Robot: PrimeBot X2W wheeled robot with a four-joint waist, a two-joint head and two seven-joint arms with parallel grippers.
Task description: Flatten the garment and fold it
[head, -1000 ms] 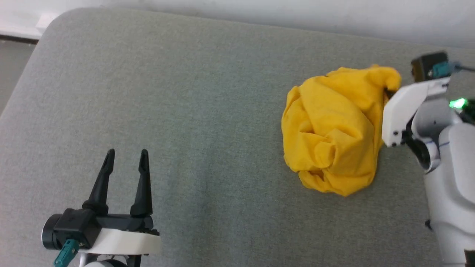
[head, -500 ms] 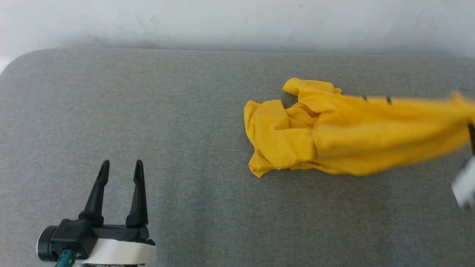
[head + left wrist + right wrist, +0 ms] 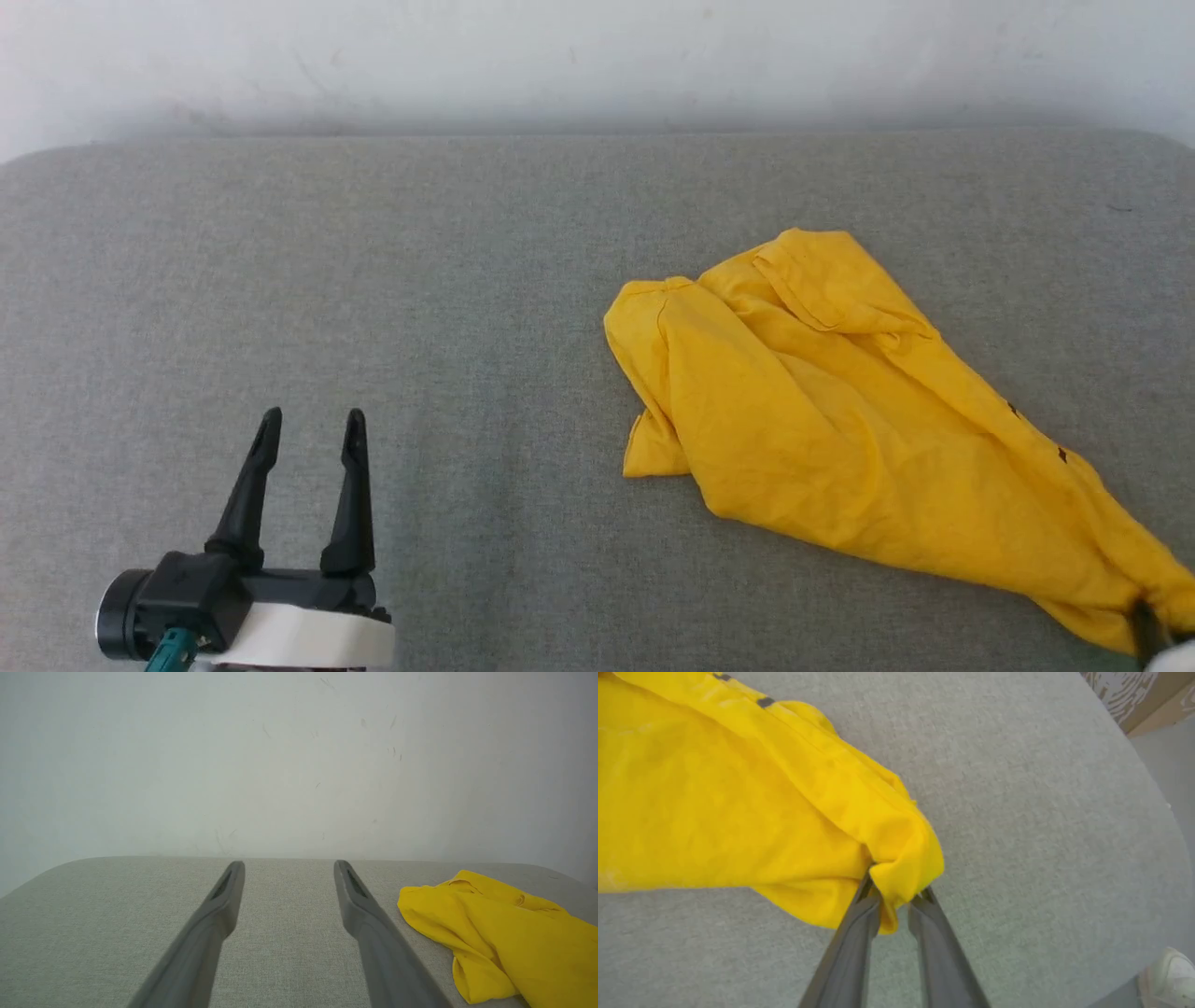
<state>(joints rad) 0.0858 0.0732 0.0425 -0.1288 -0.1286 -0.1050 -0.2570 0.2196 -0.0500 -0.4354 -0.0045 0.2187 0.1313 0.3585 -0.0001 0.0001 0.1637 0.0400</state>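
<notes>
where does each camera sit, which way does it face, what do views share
Head view: on the robot's head, looking forward and down over the grey fabric-covered surface to the white wall; the left gripper shows lower left, open.
Left wrist view: on the left wrist, looking low along its two fingers toward that wall.
Right wrist view: on the right wrist, looking steeply down along the right gripper, whose fingers are opening around a bunched edge of the bright yellow cotton T-shirt.
Shared: all three show that T-shirt on the grey surface.

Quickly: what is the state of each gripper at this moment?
Left gripper: open, holding nothing.
Right gripper: opening around a bunched edge of the garment.
</notes>
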